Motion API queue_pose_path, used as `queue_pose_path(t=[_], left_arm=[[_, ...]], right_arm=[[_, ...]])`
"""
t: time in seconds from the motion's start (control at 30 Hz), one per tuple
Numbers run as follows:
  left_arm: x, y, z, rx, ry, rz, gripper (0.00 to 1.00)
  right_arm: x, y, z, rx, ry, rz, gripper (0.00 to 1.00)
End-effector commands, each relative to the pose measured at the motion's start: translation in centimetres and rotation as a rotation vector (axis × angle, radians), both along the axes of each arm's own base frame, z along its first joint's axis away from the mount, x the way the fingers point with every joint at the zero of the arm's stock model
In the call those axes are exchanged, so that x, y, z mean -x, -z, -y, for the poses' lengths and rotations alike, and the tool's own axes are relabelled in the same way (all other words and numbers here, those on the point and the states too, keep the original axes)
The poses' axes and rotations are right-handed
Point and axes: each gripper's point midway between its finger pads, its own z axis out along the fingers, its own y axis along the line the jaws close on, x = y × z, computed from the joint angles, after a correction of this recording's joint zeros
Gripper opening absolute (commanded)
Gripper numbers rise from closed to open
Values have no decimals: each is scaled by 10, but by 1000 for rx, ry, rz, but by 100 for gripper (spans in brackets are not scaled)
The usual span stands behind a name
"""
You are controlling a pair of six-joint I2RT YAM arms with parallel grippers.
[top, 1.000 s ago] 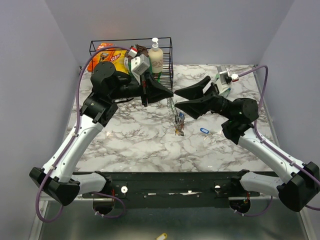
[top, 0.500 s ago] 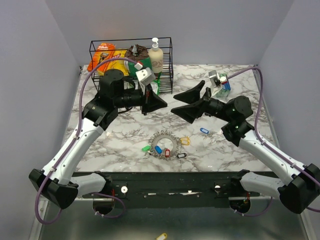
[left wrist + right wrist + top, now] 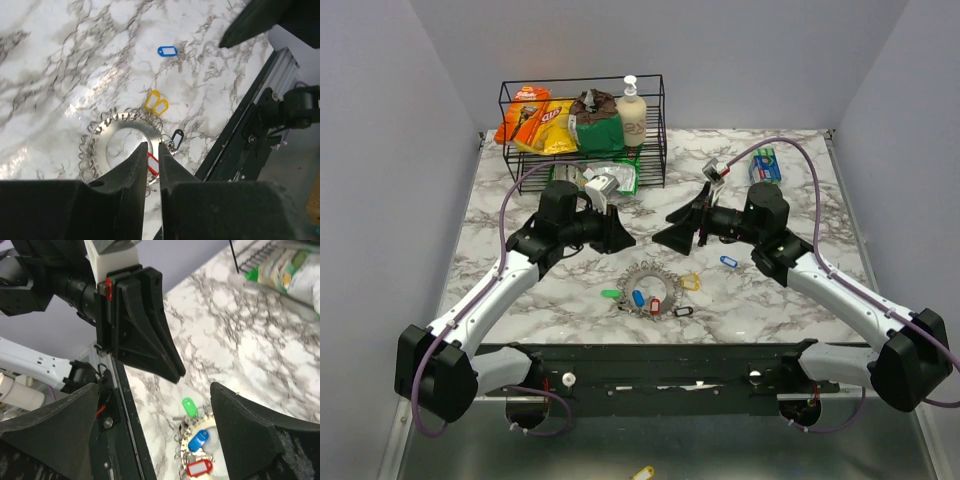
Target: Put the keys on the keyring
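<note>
The keyring point(image 3: 645, 283) lies flat on the marble near the front middle, a silvery ring point(image 3: 131, 131) with keys bunched on it. Tags on it are green point(image 3: 611, 294), blue point(image 3: 638, 298), red point(image 3: 655, 305), black point(image 3: 683, 311) and yellow point(image 3: 690, 281). One blue-tagged key point(image 3: 727, 261) lies apart to the right. My left gripper point(image 3: 630, 243) hovers above the ring point(image 3: 152, 144), jaws a narrow slit apart and empty. My right gripper point(image 3: 665, 230) faces it from the right, wide open point(image 3: 154, 390) and empty, with green point(image 3: 188, 406), blue point(image 3: 199, 439) and red point(image 3: 199, 468) tags below.
A black wire rack point(image 3: 660, 120) at the back left holds snack bags and a soap bottle point(image 3: 632, 112), with a green packet point(image 3: 610, 182) under it. A blue-green box point(image 3: 765, 165) lies back right. The black rail point(image 3: 670, 360) runs along the near edge.
A second ago the keyring hung between the two grippers in mid-air. It now lies on the table. Both arms have lowered and the left has pulled back; the right jaws widened, the left parted slightly.
</note>
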Motion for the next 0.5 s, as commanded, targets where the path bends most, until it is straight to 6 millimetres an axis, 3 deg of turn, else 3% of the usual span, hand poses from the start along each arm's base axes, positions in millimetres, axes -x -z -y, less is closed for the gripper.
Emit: queue_pose_path(t=[0.0,0.07,0.27,0.47], left_arm=[[-19,6,-19,46,-177,1,38],[-19,17,-26,40,-212,-18,50],[-13,29,-45,63,-290,-58,69],[-7,28,-47,106,-307,-82,75]], right_arm=[[1,49,7,116,19,-97,100],[3,72,10,159,22,-146,100],[15,129,22,300,71,-273,100],[29,168,38,435,142,-399,100]])
